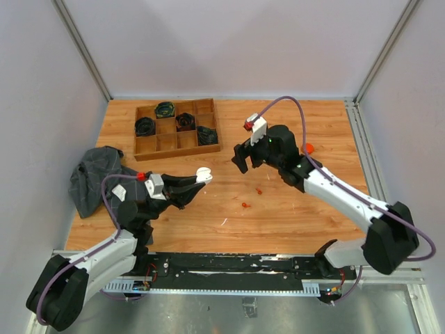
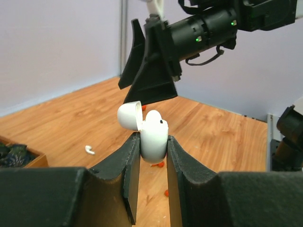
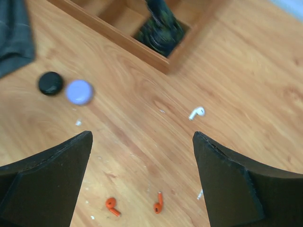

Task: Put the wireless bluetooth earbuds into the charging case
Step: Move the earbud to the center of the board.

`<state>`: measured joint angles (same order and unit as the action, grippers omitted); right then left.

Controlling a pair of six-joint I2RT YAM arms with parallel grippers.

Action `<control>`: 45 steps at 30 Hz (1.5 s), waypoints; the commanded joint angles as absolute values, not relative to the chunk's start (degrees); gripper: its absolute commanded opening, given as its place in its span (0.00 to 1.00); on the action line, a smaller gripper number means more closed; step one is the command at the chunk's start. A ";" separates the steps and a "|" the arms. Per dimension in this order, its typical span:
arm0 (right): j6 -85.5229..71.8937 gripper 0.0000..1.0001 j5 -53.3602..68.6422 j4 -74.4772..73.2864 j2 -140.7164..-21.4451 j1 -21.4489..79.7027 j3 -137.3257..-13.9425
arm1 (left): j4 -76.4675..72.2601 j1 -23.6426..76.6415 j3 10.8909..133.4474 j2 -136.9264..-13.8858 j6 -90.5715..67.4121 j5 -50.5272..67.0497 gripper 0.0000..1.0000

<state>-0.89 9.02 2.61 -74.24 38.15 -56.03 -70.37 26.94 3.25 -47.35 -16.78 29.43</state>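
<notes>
Left hand (image 2: 154, 142) is seen closed narrowly on the charging case (image 2: 154, 135). The white case is pinched upright between both fingers, raised above the table (image 1: 292, 216), with its lid (image 2: 129, 115) swung open toward 10 o'clock in the left wrist view. Right hand (image 3: 142, 135) is seen spread wide with nothing held between its fingers. In the top view it hangs at 2 o'clock of the case, apart from it. In the right wrist view an orange earbud (image 3: 111, 206) and a second orange earbud (image 3: 158, 202) are noted lying on the table beneath the right hand, near each other and not touching. In the top view they lie at about 4 o'clock of the case. A white earbud (image 3: 196, 112) is noted on the table at 1 o'clock of the orange pair, also outside the case. A black puck (image 3: 50, 83) and a lavender puck (image 3: 79, 91) are recorded just beside each other at 10 o'clock of the orange pair. A wooden tray (image 1: 177, 127) is placed toward 12 o'clock on the table, with dark bundles (image 1: 165, 109) in several compartments. A dark cloth (image 1: 97, 177) is crumpled at the 9 o'clock edge. A small orange object (image 1: 309, 147) is noted beside the right arm; its kind cannot be told.
</notes>
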 commanded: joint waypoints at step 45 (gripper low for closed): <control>-8.05 0.30 3.05 -15.48 -123.40 29.70 -83.55 | -59.63 25.22 5.60 -45.86 -12.43 25.36 0.00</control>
